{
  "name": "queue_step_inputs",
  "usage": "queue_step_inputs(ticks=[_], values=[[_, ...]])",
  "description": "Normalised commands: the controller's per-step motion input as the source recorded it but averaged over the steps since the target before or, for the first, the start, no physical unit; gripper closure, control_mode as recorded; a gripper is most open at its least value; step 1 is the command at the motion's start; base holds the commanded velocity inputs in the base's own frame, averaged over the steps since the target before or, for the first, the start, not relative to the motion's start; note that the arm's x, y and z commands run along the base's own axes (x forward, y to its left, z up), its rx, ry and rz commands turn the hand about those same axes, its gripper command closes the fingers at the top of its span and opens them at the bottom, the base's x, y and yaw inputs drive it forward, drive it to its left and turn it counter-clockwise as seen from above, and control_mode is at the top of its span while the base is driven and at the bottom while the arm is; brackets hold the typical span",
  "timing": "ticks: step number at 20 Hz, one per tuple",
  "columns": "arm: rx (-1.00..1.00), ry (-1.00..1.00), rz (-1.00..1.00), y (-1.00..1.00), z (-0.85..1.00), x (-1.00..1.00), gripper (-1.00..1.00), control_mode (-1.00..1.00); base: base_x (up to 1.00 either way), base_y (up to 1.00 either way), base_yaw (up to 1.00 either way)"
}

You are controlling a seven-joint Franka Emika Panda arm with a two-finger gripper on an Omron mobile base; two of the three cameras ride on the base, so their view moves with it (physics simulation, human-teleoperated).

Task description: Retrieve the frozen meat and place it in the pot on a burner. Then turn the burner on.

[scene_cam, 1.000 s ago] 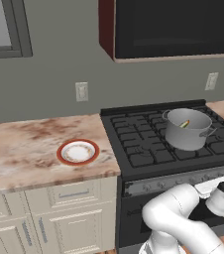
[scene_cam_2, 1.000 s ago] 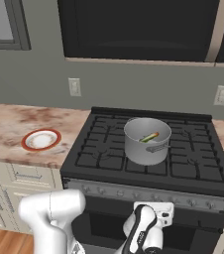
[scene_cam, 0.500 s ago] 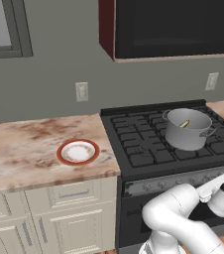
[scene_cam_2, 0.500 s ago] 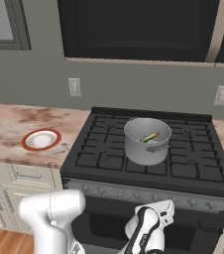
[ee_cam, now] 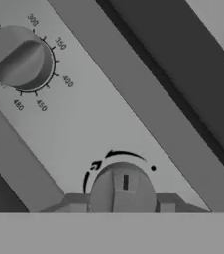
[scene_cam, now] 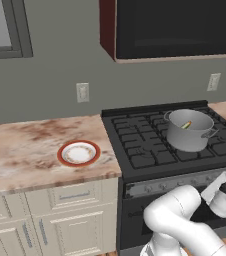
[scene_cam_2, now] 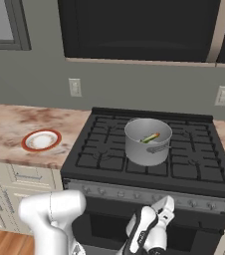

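Turned about its own axis compared with one second ago: gripper (ee_cam: 121,203), seen in the right base view at about 5 o'clock, below the stove (scene_cam_2: 104,154) front. No shift of pot, meat or plate in that time.

Jaws narrow, closed from both sides on the burner knob (ee_cam: 123,186): one fingertip (ee_cam: 75,202) at 9 o'clock of the knob, the other at 3 o'clock, both touching its rim as far as visible. Small dark mark on the knob face pointing to 12 o'clock in the hand view. Curved arrow and dot printed on the panel around the knob from 9 to 2 o'clock. Oven dial (ee_cam: 20,59) with temperature numbers at 10 o'clock of the knob, well apart.

On the stove top: pot (scene_cam_2: 147,142) upright on a burner (scene_cam_2: 149,168) near the centre of the grates. Inside the pot: frozen meat (scene_cam_2: 151,137), lying tilted, one end toward 2 o'clock.

At 9 o'clock of the stove, on the marble counter (scene_cam: 25,145): red-rimmed plate (scene_cam: 78,153), well apart from the pot.
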Motion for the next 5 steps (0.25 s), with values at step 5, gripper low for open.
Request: queue_step_inputs(ticks=[5], values=[[-0.65,0.0,0.0,0.0,-0.3,0.0,1.0,-1.0,0.0,0.0,0.0]])
